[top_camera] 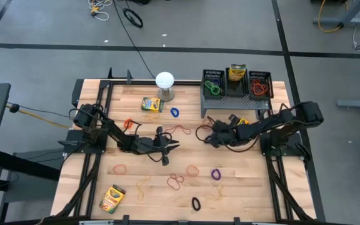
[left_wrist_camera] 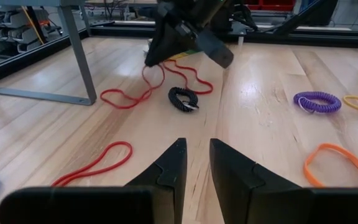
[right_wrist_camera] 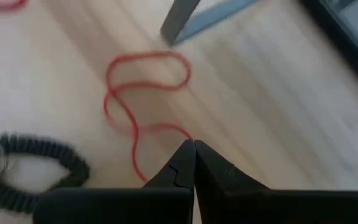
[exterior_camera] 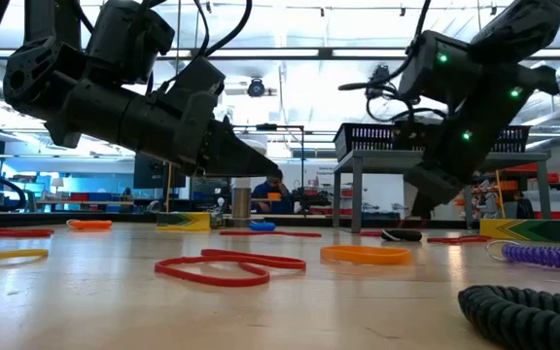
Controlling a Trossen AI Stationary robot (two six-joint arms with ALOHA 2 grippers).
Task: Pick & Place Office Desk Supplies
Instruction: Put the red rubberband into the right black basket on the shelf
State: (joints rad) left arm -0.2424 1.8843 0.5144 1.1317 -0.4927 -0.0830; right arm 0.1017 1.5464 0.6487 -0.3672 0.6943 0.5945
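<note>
Right gripper (top_camera: 206, 135) sits low over the bench (top_camera: 242, 187) just right of centre, at the front left leg of the grey riser (top_camera: 235, 104). Jaws fully closed, nothing between the tips; a long red rubber band (right_wrist_camera: 143, 102) lies loose on the wood below them. A black coiled band (right_wrist_camera: 36, 163) lies just beside it.

Left gripper (top_camera: 172, 147) hovers at centre-left, pointing toward 3 o'clock at the right one. Jaws slightly parted, nothing between them; a red loop (left_wrist_camera: 95, 163) lies on the bench just ahead of the fingers.

Three black mesh bins (top_camera: 236, 84) sit in a row on top of the riser at 1 o'clock: green bands in the left one, a crayon box (top_camera: 237, 72) in the middle one, orange/red bands in the right one.

Other crayon boxes: one (top_camera: 151, 104) at 12 o'clock next to the white globe (top_camera: 165, 81), one (top_camera: 112, 197) at 7 o'clock near the front edge.

Loose bands are scattered over the front half: purple coil (top_camera: 215, 174), black one (top_camera: 195, 204) at 6 o'clock, blue one (top_camera: 174, 113) near the globe, several red and orange between.
</note>
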